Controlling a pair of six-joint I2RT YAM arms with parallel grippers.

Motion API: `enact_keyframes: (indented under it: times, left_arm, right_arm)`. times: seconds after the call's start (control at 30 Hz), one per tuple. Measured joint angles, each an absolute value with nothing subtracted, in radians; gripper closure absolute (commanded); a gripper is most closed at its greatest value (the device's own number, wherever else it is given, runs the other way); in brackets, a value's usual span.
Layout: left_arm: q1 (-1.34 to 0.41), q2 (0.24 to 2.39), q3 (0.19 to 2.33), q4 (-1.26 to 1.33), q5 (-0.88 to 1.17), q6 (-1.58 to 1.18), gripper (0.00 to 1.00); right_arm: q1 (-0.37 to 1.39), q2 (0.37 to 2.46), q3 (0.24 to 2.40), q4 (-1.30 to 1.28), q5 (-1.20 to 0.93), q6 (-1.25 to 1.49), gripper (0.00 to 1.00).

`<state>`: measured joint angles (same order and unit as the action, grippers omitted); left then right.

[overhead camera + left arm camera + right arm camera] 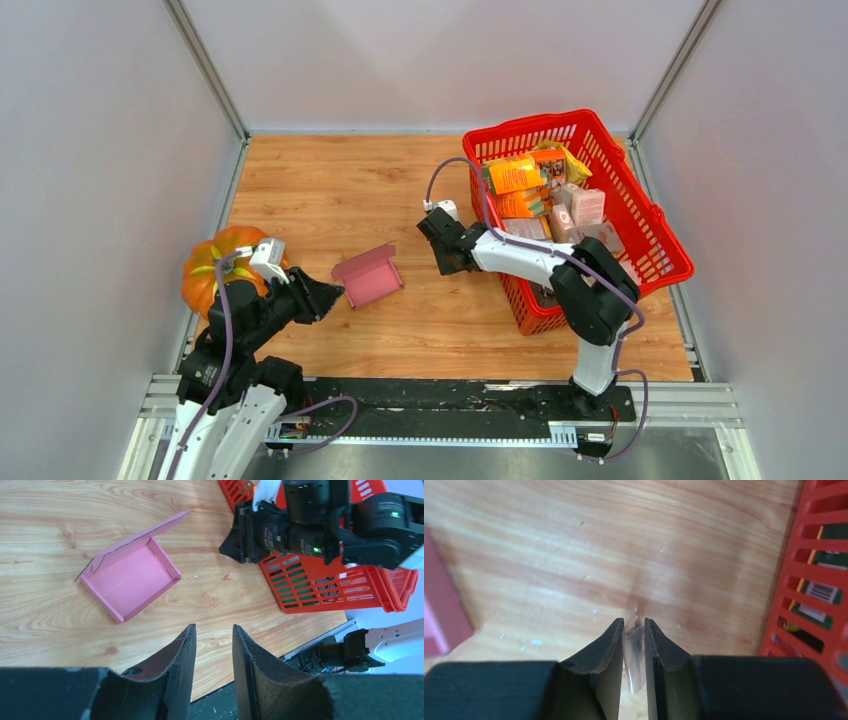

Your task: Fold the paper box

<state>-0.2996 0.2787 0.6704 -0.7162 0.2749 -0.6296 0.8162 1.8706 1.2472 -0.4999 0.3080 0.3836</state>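
Note:
The paper box [368, 275] is a small pink carton lying on the wooden table, tray part folded up, lid flap open and raised at its far side. It shows in the left wrist view [132, 577], and its edge shows at the left of the right wrist view [439, 610]. My left gripper [335, 293] is just left of the box, its jaws [214, 630] a little apart and empty. My right gripper [437, 245] hovers right of the box, beside the basket, and is a little open.
An orange pumpkin [215, 265] sits at the left edge, behind my left arm. A red basket [600, 125] full of groceries stands at the back right, close to my right arm; it also shows in the left wrist view [320, 585] and the right wrist view [819, 580].

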Motion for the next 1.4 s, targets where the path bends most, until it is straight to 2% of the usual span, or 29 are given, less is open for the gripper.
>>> enact_keyframes:
  times: [0.27,0.3,0.33,0.37,0.43,0.57,0.73,0.87,1.0,1.17,1.4]
  left_arm:
    - [-0.3,0.278,0.67,-0.736,0.242,-0.63,0.59]
    - [-0.3,0.278,0.67,-0.741,0.232,-0.63,0.59]
    - [-0.3,0.277,0.67,-0.747,0.218,-0.63,0.58]
    - [-0.3,0.276,0.67,-0.752,0.205,-0.63,0.57]
    - [-0.3,0.274,0.67,-0.772,0.162,-0.633,0.56]
    - [-0.3,0.289,0.67,-0.799,0.082,-0.65,0.55]
    - [-0.3,0.469,0.67,-0.793,0.03,-0.641,0.53]
    - [-0.299,0.6,0.661,-0.753,-0.007,-0.599,0.52]
    - [-0.299,0.671,0.642,-0.689,-0.01,-0.553,0.57]
    - [-0.3,0.783,0.642,-0.615,-0.024,-0.484,0.53]
    - [-0.302,0.929,0.642,-0.548,-0.039,-0.392,0.49]
  right_arm:
    - [0.985,1.777,1.285,-0.519,0.314,0.384,0.75]
    - [1.005,1.784,1.312,-0.521,0.311,0.384,0.71]
    - [1.025,1.794,1.349,-0.519,0.3,0.384,0.58]
    - [1.039,1.803,1.382,-0.511,0.279,0.384,0.52]
    - [1.047,1.829,1.446,-0.482,0.229,0.374,0.33]
    - [1.03,1.863,1.504,-0.419,0.17,0.331,0.22]
    - [0.968,1.819,1.408,-0.373,0.11,0.227,0.24]
    - [0.865,1.768,1.309,-0.361,-0.043,0.124,0.29]
    - [0.786,1.766,1.29,-0.334,-0.171,0.022,0.32]
    - [0.797,1.791,1.308,-0.274,-0.254,-0.089,0.35]
    - [0.807,1.882,1.348,-0.236,-0.276,-0.181,0.43]
